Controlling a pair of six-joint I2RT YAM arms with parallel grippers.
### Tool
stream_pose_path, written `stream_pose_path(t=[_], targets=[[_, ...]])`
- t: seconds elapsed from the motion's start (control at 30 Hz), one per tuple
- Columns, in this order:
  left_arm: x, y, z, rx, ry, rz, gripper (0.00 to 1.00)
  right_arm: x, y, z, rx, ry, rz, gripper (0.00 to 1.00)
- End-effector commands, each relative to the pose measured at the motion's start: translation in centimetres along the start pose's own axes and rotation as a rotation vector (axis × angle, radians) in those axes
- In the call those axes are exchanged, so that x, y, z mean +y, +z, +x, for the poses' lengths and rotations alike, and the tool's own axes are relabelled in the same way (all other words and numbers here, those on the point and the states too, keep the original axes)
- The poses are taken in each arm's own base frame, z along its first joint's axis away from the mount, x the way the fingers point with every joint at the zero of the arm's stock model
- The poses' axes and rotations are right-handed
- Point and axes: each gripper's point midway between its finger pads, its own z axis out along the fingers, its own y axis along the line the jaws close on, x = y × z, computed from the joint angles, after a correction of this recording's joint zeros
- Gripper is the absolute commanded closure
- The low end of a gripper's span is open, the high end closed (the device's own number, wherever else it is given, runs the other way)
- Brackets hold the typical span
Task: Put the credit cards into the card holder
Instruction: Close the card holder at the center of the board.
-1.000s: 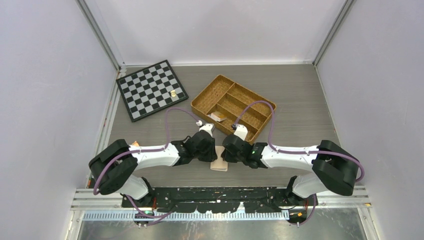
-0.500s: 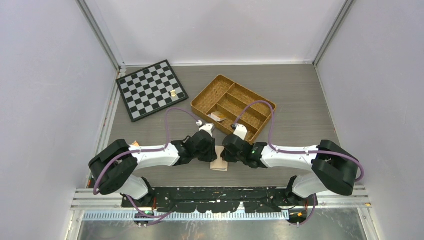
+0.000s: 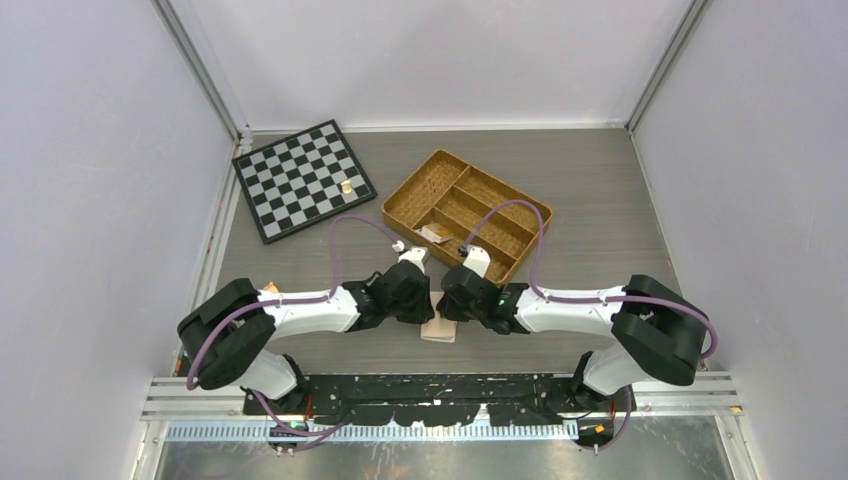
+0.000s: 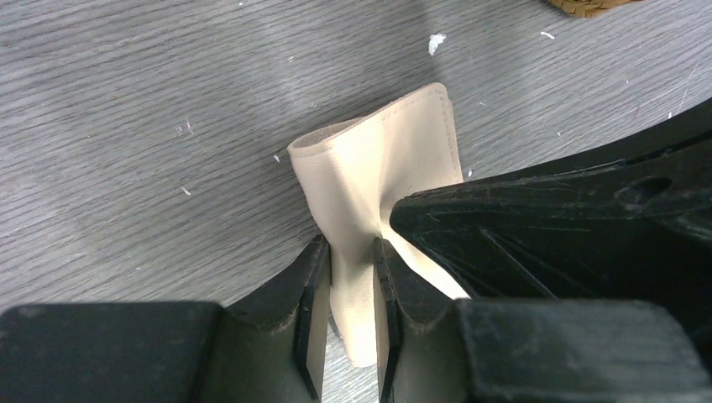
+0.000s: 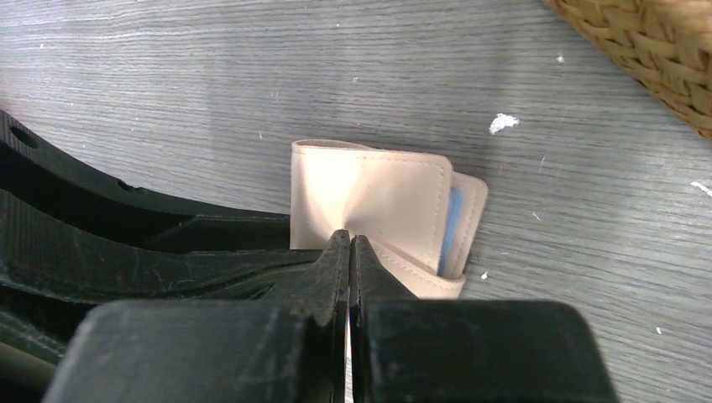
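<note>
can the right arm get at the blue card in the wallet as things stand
Probably not: the blue card shows only an edge between the closed flaps of the card holder, and the right fingers are shut on its cover, with the left fingers gripping it too.

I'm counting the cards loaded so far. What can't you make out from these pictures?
- Cards inside the card holder: right wrist view shows only the edge of a blue card; the cover hides the rest.
- Card holder in the top view: the left gripper and right gripper cover most of it.
- Small item on the chessboard: top view, too small to identify.
</note>
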Motion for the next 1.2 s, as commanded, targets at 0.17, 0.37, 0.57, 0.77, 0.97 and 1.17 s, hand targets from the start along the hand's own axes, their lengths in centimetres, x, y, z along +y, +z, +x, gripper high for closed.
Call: stream_pose_path(t=[0.17,0.37,0.57,0.77,0.97,1.17], targets=[[2.1,0.3,3.3,0.091,0.017,-0.06,0.81,-2.2,-1.2,2.3,0.036,0.051,0.049,1.0],[2.2,0.5,3.4,0.093,0.008,-0.067,0.81,-3.6,-1.4,2.7,-0.015,0.076,0.093,0.99],[2.3,0.5,3.5,0.092,0.002,-0.073,0.82,-5.7,-1.4,3.4,-0.057,0.128,0.135,1.0],[2.3,0.5,3.6,0.094,-0.003,-0.072,0.82,-7.4,-1.2,4.1,-0.078,0.194,0.137,0.99],[2.2,0.5,3.5,0.094,-0.004,-0.068,0.83,-7.9,-1.5,3.5,-0.075,0.201,0.179,1.0],[2.2,0.5,3.6,0.096,-0.001,-0.066,0.83,-4.3,-2.1,1.8,0.008,0.105,0.093,1.0]])
